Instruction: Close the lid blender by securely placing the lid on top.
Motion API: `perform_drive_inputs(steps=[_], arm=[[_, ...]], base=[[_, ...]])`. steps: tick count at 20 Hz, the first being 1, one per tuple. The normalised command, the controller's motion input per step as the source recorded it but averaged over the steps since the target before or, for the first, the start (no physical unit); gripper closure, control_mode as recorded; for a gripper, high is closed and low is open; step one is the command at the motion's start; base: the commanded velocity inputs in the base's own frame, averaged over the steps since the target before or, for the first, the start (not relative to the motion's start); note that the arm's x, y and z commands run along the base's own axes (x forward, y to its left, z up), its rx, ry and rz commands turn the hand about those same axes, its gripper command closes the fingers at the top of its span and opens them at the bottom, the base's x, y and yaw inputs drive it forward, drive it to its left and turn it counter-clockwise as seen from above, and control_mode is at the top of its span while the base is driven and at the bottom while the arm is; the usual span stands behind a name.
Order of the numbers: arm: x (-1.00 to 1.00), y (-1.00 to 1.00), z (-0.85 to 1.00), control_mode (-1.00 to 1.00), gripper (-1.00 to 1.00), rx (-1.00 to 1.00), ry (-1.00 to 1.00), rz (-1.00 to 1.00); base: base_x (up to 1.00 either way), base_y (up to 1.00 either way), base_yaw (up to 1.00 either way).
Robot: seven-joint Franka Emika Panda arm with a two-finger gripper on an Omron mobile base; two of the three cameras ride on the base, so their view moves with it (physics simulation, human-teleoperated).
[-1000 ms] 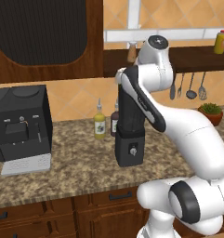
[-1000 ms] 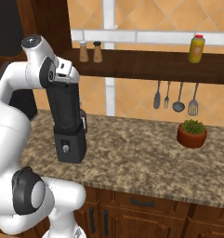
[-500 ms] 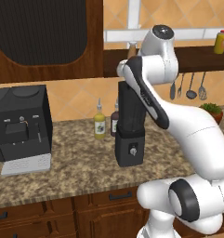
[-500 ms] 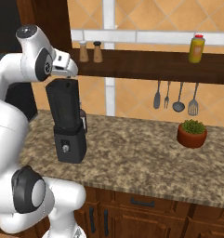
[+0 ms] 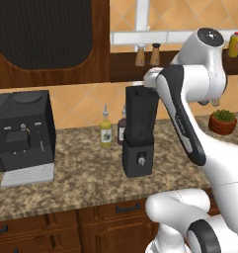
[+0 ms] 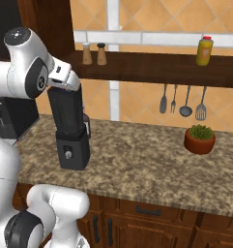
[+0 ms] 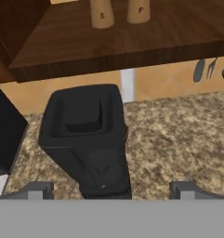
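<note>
The tall black blender [image 5: 139,133] stands on the granite counter [image 5: 81,178], its dark tapered jar [image 6: 65,110] on a boxy base with one round knob [image 6: 66,154]. A dark lid [image 7: 82,115] with a sunken square centre sits on the jar's mouth. My gripper [image 7: 111,190] hovers just above and in front of the jar top, and its two fingertips [image 7: 37,190] are spread wide with nothing held. The white hand [image 5: 152,79] sits level with the jar's rim at its right side, and the arm's dark link partly hides the jar's right edge.
A wider black coffee machine [image 5: 23,129] stands at the counter's left. Two small bottles [image 5: 106,131] are behind the blender. A wooden shelf [image 6: 152,63] close overhead carries shakers [image 6: 94,53] and a yellow bottle [image 6: 204,50]. Utensils [image 6: 183,100] hang near a potted plant [image 6: 200,139].
The arm's upper joint has swung to the right and its dark link has uncovered most of the jar. The hand has stayed near the jar's top, and the blender has not moved.
</note>
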Motion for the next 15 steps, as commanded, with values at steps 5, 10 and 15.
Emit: perform_drive_inputs(steps=[5,10,15], arm=[[-0.1,-0.07,0.0,-1.0,-1.0,0.01,0.0,0.0],[-0.02,-0.09,-0.06,-1.0,-1.0,0.0,0.01,0.0],[-0.02,-0.01,-0.01,-1.0,-1.0,0.0,0.0,0.0]], base=[[0.0,0.0,0.0],[0.0,0.0,0.0],[0.0,0.0,0.0]])
